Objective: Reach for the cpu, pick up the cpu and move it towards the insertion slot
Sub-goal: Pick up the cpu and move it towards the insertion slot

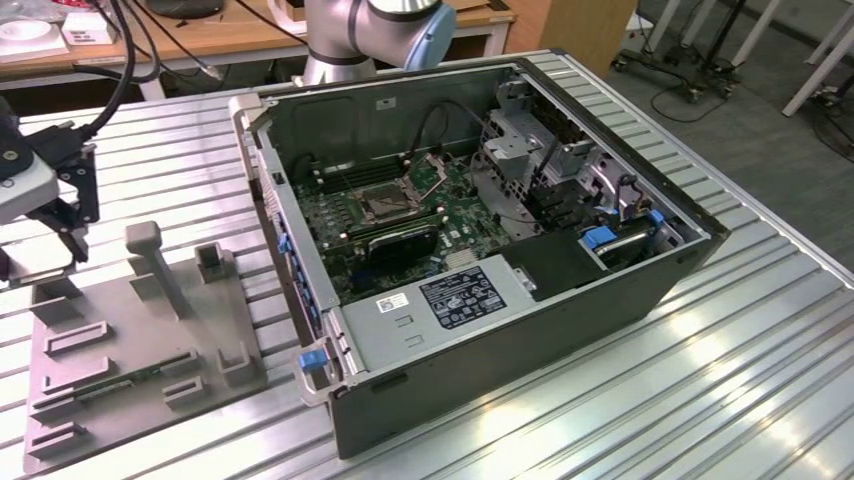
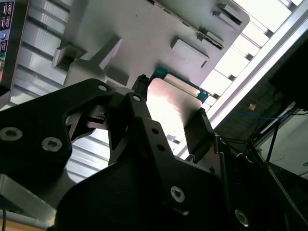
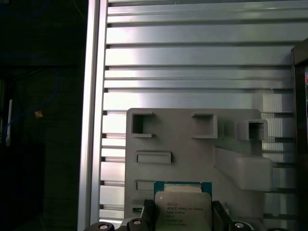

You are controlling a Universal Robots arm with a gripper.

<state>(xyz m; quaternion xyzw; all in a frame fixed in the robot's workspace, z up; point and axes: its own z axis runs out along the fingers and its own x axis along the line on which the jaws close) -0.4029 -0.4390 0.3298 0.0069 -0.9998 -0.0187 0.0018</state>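
Cpu [image 3: 183, 208] sits pinched in the closed claw [image 2: 169, 103] by two opposite edges, over the grey fixture plate [image 3: 192, 154] near a desk [image 1: 747, 350] edge, well apart from the computer case [image 1: 534, 345]. Judged light, stiff, thin; slick lid, fragile underside, so edge hold only

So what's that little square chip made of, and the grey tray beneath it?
The chip has a pale, matte, metal-looking lid on a green circuit-board base. The tray looks like moulded or printed grey plastic: dull, uniform, with blocky pockets.
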